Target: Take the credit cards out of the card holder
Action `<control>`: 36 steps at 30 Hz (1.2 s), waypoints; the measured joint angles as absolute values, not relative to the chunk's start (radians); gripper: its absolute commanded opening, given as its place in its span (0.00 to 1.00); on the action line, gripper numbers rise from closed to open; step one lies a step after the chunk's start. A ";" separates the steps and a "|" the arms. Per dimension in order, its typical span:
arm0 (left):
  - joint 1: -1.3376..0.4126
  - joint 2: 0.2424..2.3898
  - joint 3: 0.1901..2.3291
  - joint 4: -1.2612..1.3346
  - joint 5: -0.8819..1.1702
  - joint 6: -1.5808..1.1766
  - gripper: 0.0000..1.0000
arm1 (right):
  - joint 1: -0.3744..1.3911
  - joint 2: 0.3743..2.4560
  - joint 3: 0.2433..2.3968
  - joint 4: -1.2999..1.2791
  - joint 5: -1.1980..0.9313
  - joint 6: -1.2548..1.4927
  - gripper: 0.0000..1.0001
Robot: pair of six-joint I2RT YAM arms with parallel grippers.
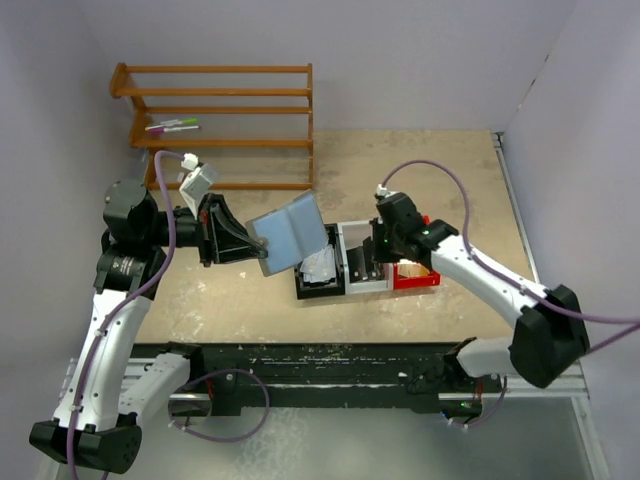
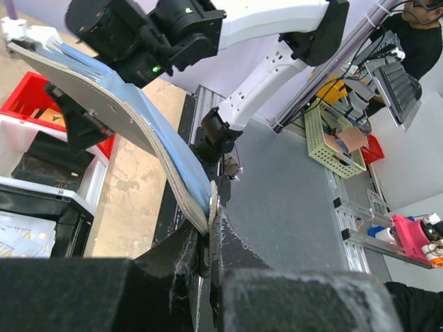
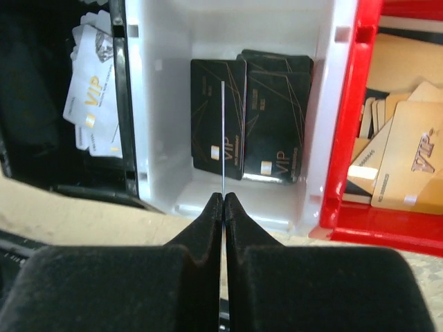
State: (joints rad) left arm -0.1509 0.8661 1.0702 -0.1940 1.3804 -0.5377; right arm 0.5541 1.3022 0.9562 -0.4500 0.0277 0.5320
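My left gripper (image 1: 255,245) is shut on one edge of the blue-grey card holder (image 1: 290,232) and holds it raised and tilted above the black bin (image 1: 304,288). In the left wrist view the card holder (image 2: 118,111) curves up from the shut left gripper (image 2: 211,221). My right gripper (image 1: 368,258) hangs over the white bin (image 1: 352,232). In the right wrist view the right gripper (image 3: 223,197) is shut on a thin credit card (image 3: 223,138) seen edge-on, its colour not visible. Black cards (image 3: 277,117) lie in the white bin (image 3: 166,104) below it.
Three small bins stand side by side. The black bin (image 3: 124,104) holds silvery cards (image 3: 93,97) and the red bin (image 3: 353,138) holds tan-gold cards (image 3: 408,152). A wooden rack (image 1: 215,110) with markers (image 1: 172,126) stands at the back left.
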 measured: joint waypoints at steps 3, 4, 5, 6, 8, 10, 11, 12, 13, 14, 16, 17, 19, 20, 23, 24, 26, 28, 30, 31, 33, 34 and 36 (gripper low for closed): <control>-0.151 0.865 1.073 -0.192 1.380 -0.539 0.00 | 0.599 1.386 1.007 -0.458 0.115 0.538 0.00; -0.151 0.865 1.074 -0.192 1.380 -0.539 0.00 | 0.609 1.407 1.019 -0.458 0.141 0.540 0.00; -0.151 0.865 1.076 -0.191 1.380 -0.539 0.00 | 0.618 1.429 1.031 -0.459 0.165 0.544 0.00; -0.151 0.865 1.076 -0.190 1.380 -0.539 0.00 | 0.623 1.445 1.038 -0.458 0.176 0.546 0.01; -0.151 0.864 1.077 -0.189 1.381 -0.539 0.00 | 0.630 1.477 1.049 -0.455 0.193 0.550 0.18; -0.151 0.864 1.079 -0.189 1.381 -0.539 0.00 | 0.633 1.491 1.050 -0.453 0.196 0.559 0.30; -0.151 0.864 1.081 -0.189 1.381 -0.539 0.00 | 0.633 1.493 1.050 -0.455 0.198 0.558 0.36; -0.151 0.864 1.082 -0.189 1.382 -0.539 0.00 | 0.634 1.491 1.050 -0.458 0.201 0.562 0.42; -0.151 0.864 1.084 -0.188 1.382 -0.539 0.00 | 0.634 1.488 1.053 -0.460 0.204 0.564 0.47; -0.151 0.864 1.085 -0.188 1.384 -0.540 0.00 | 0.634 1.483 1.055 -0.463 0.207 0.566 0.51; -0.151 0.864 1.087 -0.184 1.384 -0.542 0.00 | 0.634 1.457 1.066 -0.479 0.210 0.569 0.57; -0.151 0.864 1.087 -0.181 1.385 -0.543 0.00 | 0.634 1.433 1.072 -0.486 0.208 0.573 0.59; -0.151 0.864 1.087 -0.175 1.385 -0.554 0.00 | 0.634 1.382 1.088 -0.495 0.187 0.574 0.64; -0.151 0.864 1.087 -0.172 1.385 -0.558 0.00 | 0.634 1.345 1.097 -0.492 0.162 0.574 0.68; -0.151 0.864 1.087 -0.162 1.385 -0.568 0.00 | 0.634 1.237 1.118 -0.454 0.068 0.575 0.77; -0.151 0.864 1.087 -0.157 1.386 -0.572 0.00 | 0.634 1.201 1.123 -0.427 0.020 0.575 0.79; -0.151 0.864 1.087 -0.142 1.389 -0.585 0.00 | 0.634 1.137 1.122 -0.351 -0.104 0.589 0.83; -0.151 0.863 1.087 -0.129 1.390 -0.594 0.00 | 0.634 1.089 1.100 -0.243 -0.215 0.628 0.85; -0.151 0.861 1.087 -0.118 1.393 -0.605 0.00 | 0.634 1.049 1.055 -0.120 -0.316 0.677 0.88; -0.151 0.859 1.087 -0.109 1.404 -0.610 0.00 | 0.633 1.030 1.015 -0.037 -0.371 0.714 0.89; -0.151 0.852 1.087 -0.102 1.411 -0.619 0.00 | 0.629 1.012 0.951 0.088 -0.443 0.777 0.89; -0.152 0.849 1.087 -0.097 1.416 -0.621 0.00 | 0.627 1.012 0.914 0.163 -0.481 0.820 0.89; -0.152 0.844 1.087 -0.089 1.424 -0.630 0.00 | 0.626 1.021 0.863 0.278 -0.529 0.894 0.89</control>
State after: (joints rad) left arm -0.1516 0.8436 1.0870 -0.0887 1.4242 -0.6296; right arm 0.6262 1.0210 0.8631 0.2783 -0.5285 0.8944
